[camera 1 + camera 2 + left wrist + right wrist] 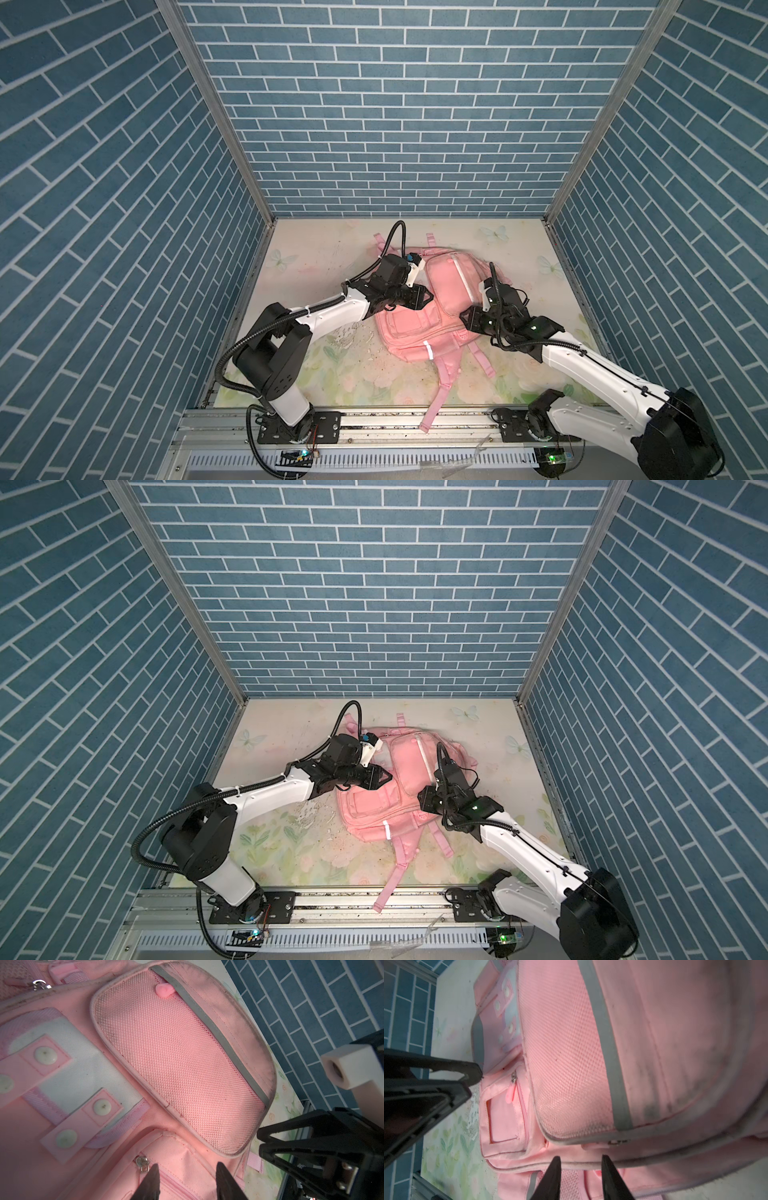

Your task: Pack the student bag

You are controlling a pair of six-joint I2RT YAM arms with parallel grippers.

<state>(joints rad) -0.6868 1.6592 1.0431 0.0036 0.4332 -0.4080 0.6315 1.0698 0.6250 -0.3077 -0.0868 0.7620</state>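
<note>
Student bag is flanked: left gripper at nine o'clock, right gripper at three, both parted, empty. Zipper slider is probably best pinched squarely.

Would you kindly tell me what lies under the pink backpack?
The backpack rests on the floral tabletop; its straps trail out. Anything directly beneath is covered.

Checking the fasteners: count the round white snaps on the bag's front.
4 on the student bag, left wrist view: two snaps on one pink tab, two on the other. Others may be hidden.
</note>
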